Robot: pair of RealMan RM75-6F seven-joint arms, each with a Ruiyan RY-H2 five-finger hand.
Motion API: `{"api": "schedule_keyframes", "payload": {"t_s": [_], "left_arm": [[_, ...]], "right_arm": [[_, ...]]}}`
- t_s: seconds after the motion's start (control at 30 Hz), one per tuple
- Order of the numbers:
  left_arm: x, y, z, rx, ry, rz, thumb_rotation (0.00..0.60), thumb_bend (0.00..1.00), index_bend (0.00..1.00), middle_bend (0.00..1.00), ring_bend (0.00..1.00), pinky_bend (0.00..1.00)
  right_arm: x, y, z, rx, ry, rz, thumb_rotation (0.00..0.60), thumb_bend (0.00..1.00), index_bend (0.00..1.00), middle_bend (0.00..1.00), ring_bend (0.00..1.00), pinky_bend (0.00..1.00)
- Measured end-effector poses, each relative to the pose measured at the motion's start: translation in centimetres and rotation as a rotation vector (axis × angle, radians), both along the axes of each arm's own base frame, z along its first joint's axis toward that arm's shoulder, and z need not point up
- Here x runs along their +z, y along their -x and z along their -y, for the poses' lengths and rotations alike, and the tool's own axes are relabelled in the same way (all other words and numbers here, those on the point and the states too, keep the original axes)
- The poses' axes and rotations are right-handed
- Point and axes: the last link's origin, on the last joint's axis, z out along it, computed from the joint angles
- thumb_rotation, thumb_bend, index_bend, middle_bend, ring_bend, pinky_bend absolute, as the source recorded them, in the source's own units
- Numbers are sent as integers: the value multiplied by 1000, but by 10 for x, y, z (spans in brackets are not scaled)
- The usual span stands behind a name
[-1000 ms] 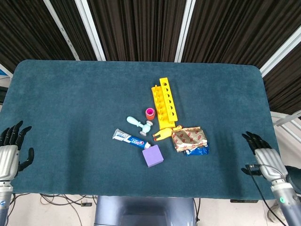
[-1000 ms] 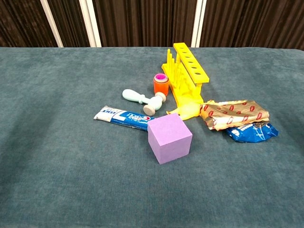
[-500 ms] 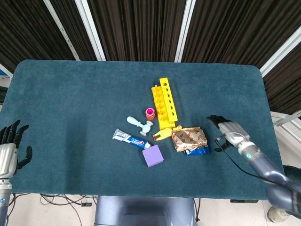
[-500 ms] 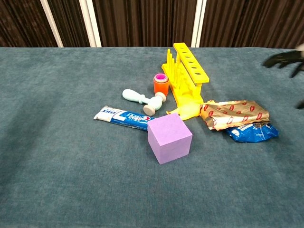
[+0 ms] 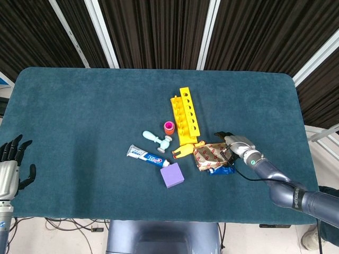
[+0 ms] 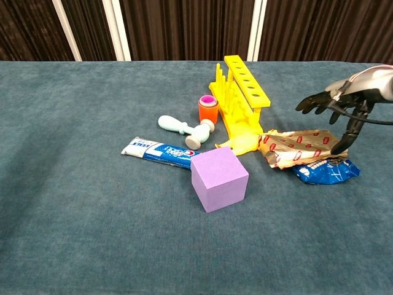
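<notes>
The right hand point(image 6: 334, 104) hung with its fingers point(image 6: 311, 102) spread and nothing in them, just above the far end of the brown snack wrapper point(image 6: 301, 146); its thumb reached down toward the wrapper's outer edge, though whether it touched could not be told; in the head view the same hand point(image 5: 231, 144) sat at the wrapper's point(image 5: 212, 155) right end. Directly under the hand, partly tucked beneath the wrapper, lay a blue packet point(image 6: 325, 170); beyond the wrapper, on the side away from the hand, a yellow balloon-like piece point(image 6: 241, 142) lay against the foot of a yellow peg rack point(image 6: 242, 92); further off on that side stood a small orange cup with a pink top point(image 6: 208, 107), with a pale blue toy hammer point(image 6: 184, 129) beside it, then a toothpaste tube point(image 6: 158, 152) and, nearer the robot, a purple cube point(image 6: 218, 178) touching the tube's end. The left hand point(image 5: 11, 166) showed only in the head view, at the near left edge of the teal table point(image 5: 79, 111), fingers apart and holding nothing, well apart from all the things.
</notes>
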Motion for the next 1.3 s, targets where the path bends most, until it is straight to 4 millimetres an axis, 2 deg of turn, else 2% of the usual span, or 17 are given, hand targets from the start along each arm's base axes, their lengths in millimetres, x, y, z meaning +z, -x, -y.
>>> {"api": "schedule_keyframes", "payload": {"t_s": [0.13,0.57,0.9,1.07,1.17,1.3], "left_arm": [[0,0,0,1,2,0,600,513,139,0,0,0],[0,1,0,4,4,0,600,513,139,0,0,0],[0,1,0,8,3,7,600,513,139,0,0,0],[0,1,-1,11,5,9,600,513,139,0,0,0],[0,1,-1,13,4,12,600,513,139,0,0,0],[1,1,-1,15,5,17,600,513,140,0,0,0]], "right_arm": [[-5,-1,1,-4,-6,-13,600,62,46,154,119,169],[-24,-3,4,-32,-23,-25,600,61,80,240,173,169],[-31,-2,1,-44,-38,-16,600,61,94,258,179,169],[-36,-5,0,-43,-50,-4,600,63,133,308,219,170],[-39,-8,1,-44,-45,11,600,107,189,365,277,170],[-42,-12,3,-57,-26,48,600,167,209,378,290,170]]}}
